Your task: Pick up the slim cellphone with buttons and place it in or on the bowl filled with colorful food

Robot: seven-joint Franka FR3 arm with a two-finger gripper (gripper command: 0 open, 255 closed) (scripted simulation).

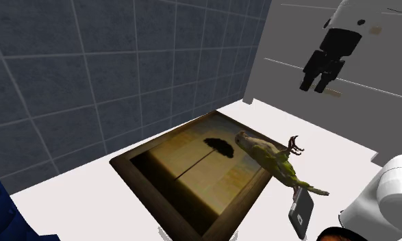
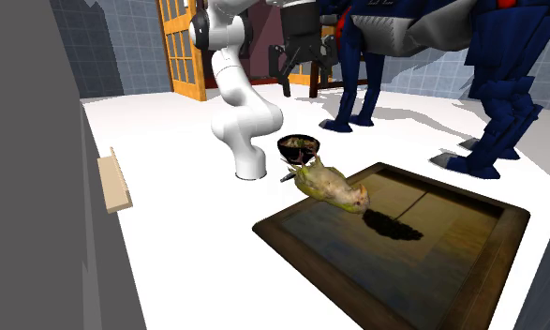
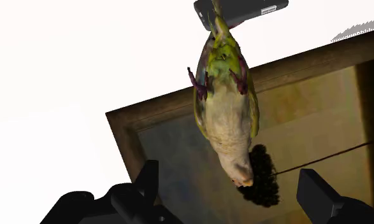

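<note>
Cellphone (image 1: 300,212) is lying flat on white surface, just beside picture frame (image 1: 127,170) corner, at tail end of bird (image 1: 271,156). Gripper (image 1: 314,87) is hovering well above, fingers spread, pinching nothing. Bowl (image 2: 299,145) is sitting near arm base, close to bird.

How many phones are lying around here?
1. The phone lies on the white surface at the tail end of the bird, just off the corner of the framed picture. Others may be hidden from these views.
</note>
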